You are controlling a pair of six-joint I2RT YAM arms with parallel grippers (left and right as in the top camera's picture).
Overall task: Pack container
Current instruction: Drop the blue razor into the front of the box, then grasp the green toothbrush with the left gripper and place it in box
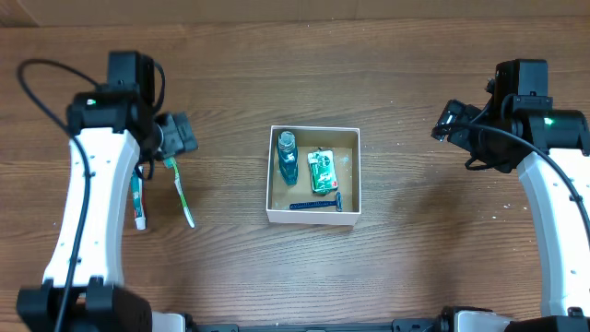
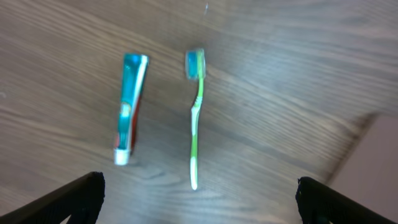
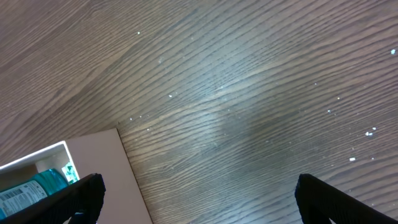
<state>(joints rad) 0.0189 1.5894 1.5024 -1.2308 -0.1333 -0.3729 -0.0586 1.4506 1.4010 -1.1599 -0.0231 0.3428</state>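
Observation:
The container (image 1: 275,211), a shallow white-walled box with a brown bottom, sits mid-table. It holds a teal bottle (image 1: 287,157), a green packet (image 1: 323,171) and a blue razor (image 1: 313,206). A green toothbrush (image 1: 182,194) and a toothpaste tube (image 1: 138,206) lie on the table left of it. They also show in the left wrist view, the toothbrush (image 2: 196,118) beside the tube (image 2: 129,106). My left gripper (image 1: 178,136) is open and empty, hovering above them (image 2: 199,202). My right gripper (image 1: 449,122) is open and empty, far right of the container (image 3: 199,199).
The wooden table (image 1: 415,249) carries nothing else. In the right wrist view the container's corner (image 3: 102,168) shows at lower left with the teal bottle (image 3: 31,190) inside.

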